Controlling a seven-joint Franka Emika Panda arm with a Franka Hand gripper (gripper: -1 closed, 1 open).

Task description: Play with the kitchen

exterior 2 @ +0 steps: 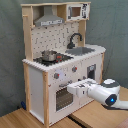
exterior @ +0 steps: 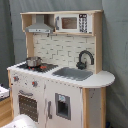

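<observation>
- Stood against a grey backdrop in both exterior views: the kitchen (exterior: 60, 75), white with light wood trim, on a wooden surface (exterior 2: 30, 119).
- Rested on the hob (exterior 2: 50, 59): a small metal pot (exterior 2: 49, 55).
- Curved over the grey sink (exterior: 74, 73): a black faucet (exterior: 85, 57).
- Reached in from the second exterior view's right: the white arm, its pincer (exterior 2: 75, 88) at the oven door (exterior 2: 64, 96), near the handle.
- Could not tell whether the pincer was wide or narrow.
</observation>
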